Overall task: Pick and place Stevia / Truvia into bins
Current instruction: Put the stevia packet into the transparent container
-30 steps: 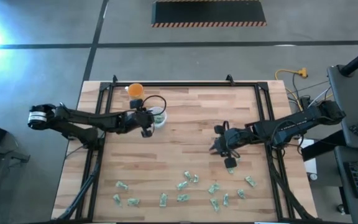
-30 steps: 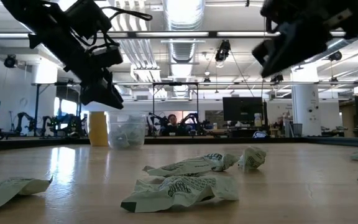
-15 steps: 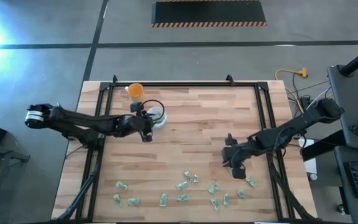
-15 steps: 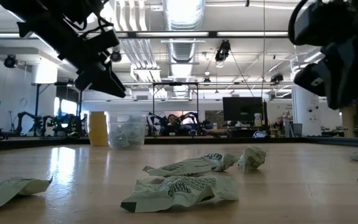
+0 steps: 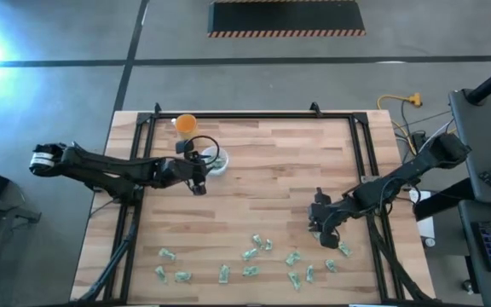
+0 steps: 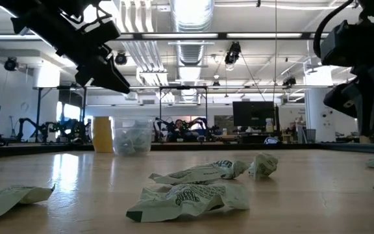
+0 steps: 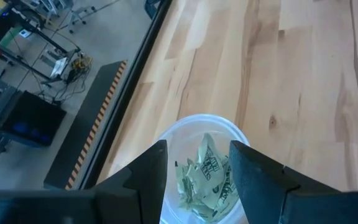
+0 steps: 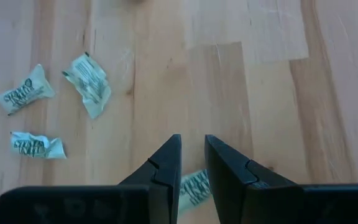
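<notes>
Butcher-block planks covered the table, framed by black rails, with a grey workshop floor around it; a large hall with ceiling ducts showed beyond in the low view. At the far left corner stood an orange cup, and near it the clear cup, already holding several sachets; the left gripper hung just beside and above that cup, its jaws spread and empty. Many Stevia sachets lay scattered along the near edge. The right gripper was low over the right part of that scatter, its jaws narrowly parted, a sachet lying on the wood beneath the tips; nothing was pinched.
</notes>
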Controlling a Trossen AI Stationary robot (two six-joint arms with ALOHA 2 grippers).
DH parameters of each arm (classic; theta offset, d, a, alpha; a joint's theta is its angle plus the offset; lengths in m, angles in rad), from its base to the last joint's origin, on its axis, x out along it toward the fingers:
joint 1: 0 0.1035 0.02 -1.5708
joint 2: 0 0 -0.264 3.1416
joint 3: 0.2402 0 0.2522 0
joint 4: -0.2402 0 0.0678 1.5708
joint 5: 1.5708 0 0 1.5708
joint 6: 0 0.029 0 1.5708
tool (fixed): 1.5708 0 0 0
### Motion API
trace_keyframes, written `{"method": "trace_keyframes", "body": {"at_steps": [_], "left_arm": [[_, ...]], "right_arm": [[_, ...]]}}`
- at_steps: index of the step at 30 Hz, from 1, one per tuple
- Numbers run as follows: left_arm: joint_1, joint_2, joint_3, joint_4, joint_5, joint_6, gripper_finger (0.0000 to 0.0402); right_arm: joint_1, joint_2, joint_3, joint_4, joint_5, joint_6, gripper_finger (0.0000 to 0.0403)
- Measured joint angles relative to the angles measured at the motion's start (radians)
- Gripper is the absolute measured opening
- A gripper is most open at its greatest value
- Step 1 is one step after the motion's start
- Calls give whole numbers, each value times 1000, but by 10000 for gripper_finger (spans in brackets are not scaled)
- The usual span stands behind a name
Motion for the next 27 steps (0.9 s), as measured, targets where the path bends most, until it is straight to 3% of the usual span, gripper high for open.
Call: {"method": "trace_keyframes", "body": {"at_steps": [27], "left_arm": [[-102,-20,0,-6,0,1,158]], "right_arm": [[25,0,-144,193,44,42,63]]}}
